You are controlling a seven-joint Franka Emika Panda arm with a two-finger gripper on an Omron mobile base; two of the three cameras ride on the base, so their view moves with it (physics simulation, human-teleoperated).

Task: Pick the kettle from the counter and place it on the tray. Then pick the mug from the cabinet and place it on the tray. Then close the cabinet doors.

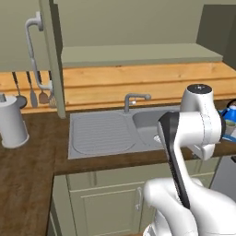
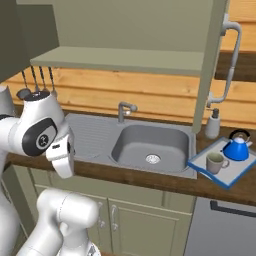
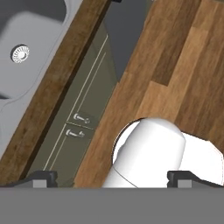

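The blue kettle [image 2: 236, 149] and the grey mug [image 2: 216, 162] both sit on the tray [image 2: 200, 166] at the right end of the counter [image 2: 150, 179], so what is left for me is the cabinet doors. My fingers [image 3: 42, 178] are wide open and hold nothing (they point down past the counter edge at the floor). I think a door [image 1: 51, 60] is stiff and swings easy, so I should push its flat face or hook the long silver handle [image 1: 33, 50], not squeeze hard.

Tool [image 3: 111, 177] tips wide apart, over floor; sink [image 3: 26, 39] upper left, counter [image 3: 61, 74] edge beside, probably low cupboards [image 3: 83, 113] below.
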